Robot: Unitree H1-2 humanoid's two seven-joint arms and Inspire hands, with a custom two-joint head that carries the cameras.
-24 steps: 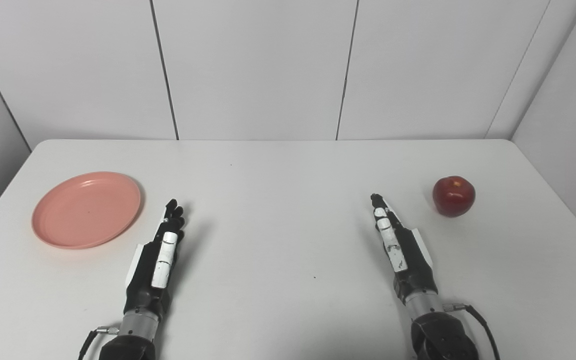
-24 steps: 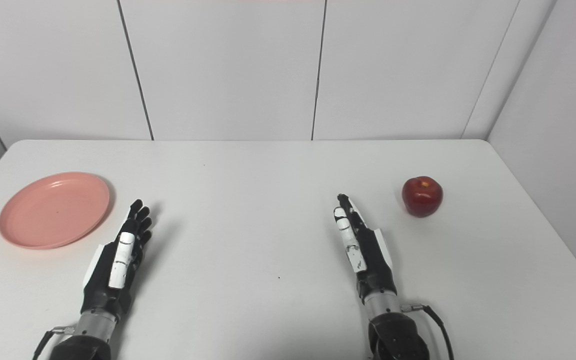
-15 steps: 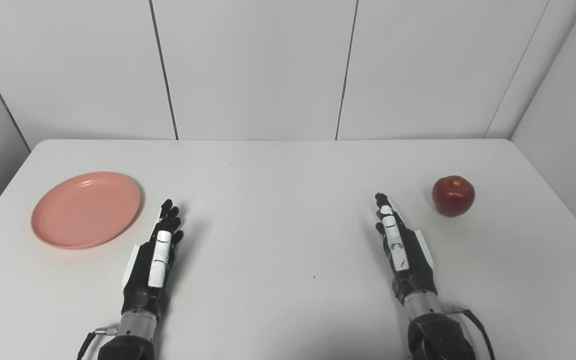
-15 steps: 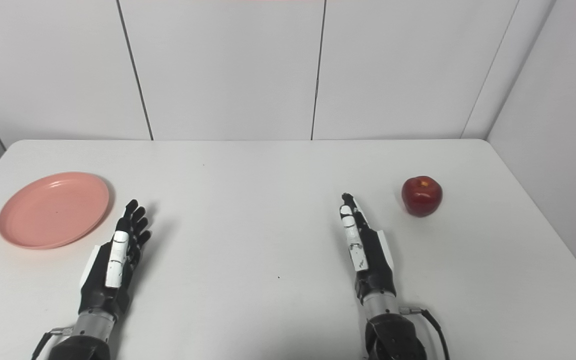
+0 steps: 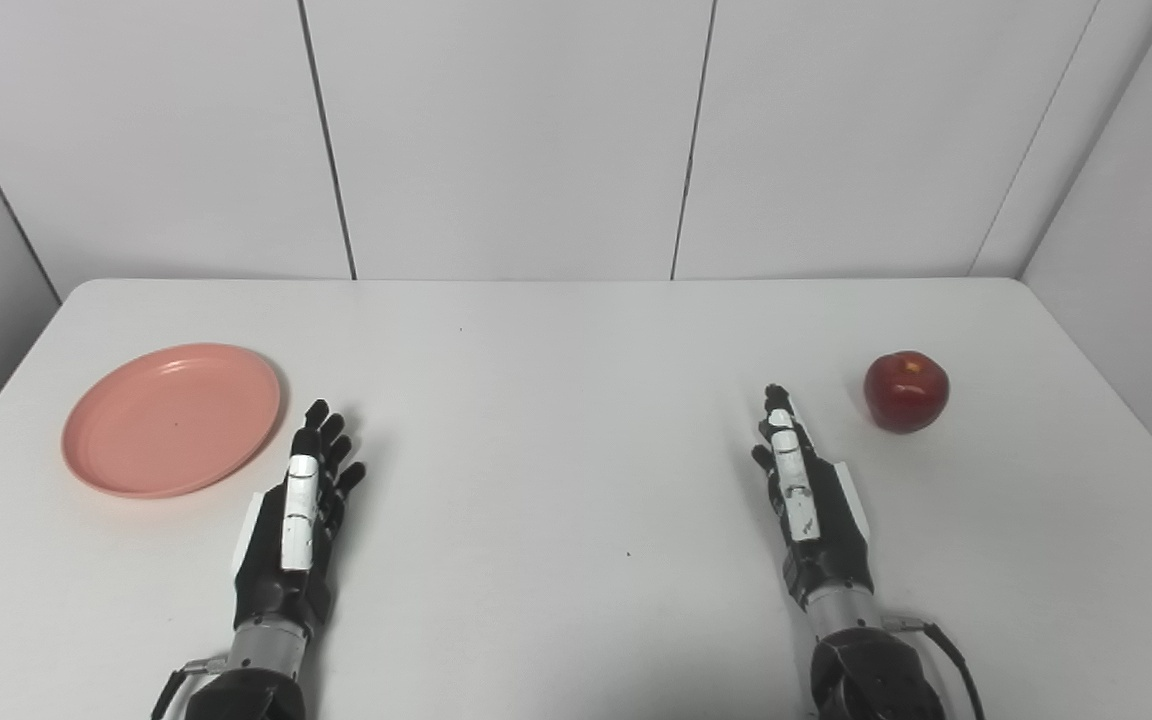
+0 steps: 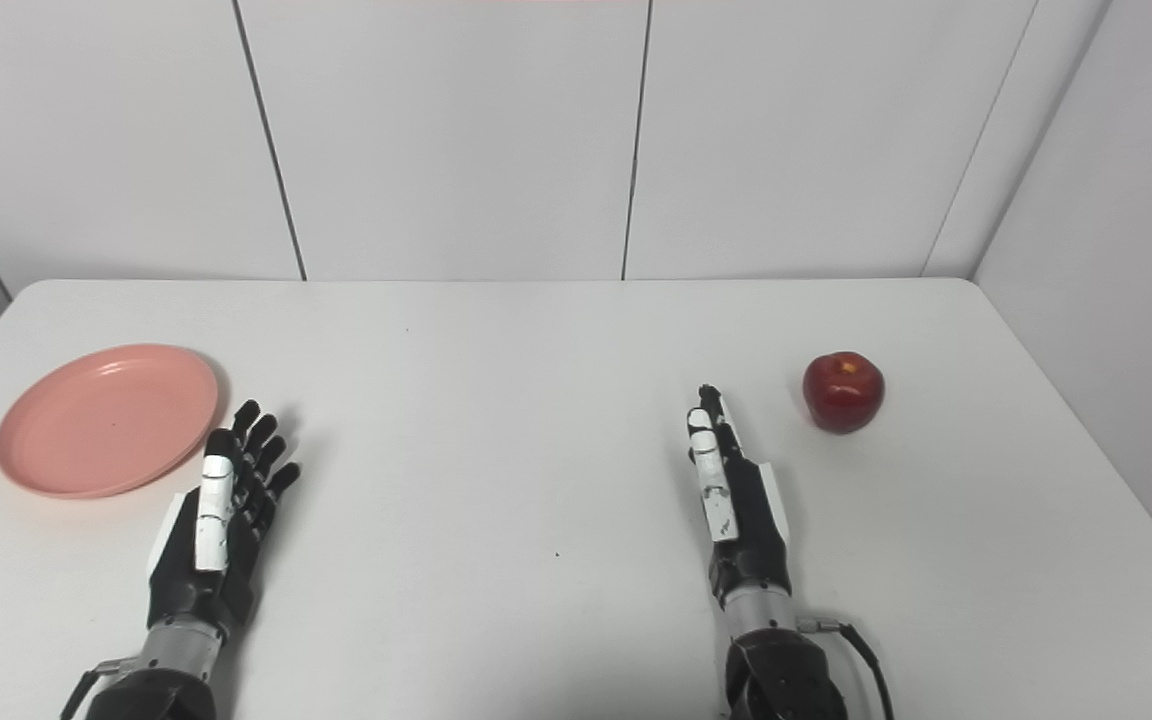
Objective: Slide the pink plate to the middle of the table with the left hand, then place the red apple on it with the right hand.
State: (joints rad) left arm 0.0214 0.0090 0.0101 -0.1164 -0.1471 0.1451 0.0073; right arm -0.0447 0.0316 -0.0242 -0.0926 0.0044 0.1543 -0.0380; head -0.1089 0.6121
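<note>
The pink plate (image 5: 172, 419) — judged light, stiff, slippery — is best pressed at its near rim by the left hand (image 5: 294, 520), spread and empty, while the right hand (image 5: 808, 500), fingers together, holds nothing.

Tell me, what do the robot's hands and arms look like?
Both the left hand and the right hand are black with white plates along the fingers and sides. Each sits on a shiny silver wrist above a dark forearm, and a thin black cable loops out beside each wrist.
</note>
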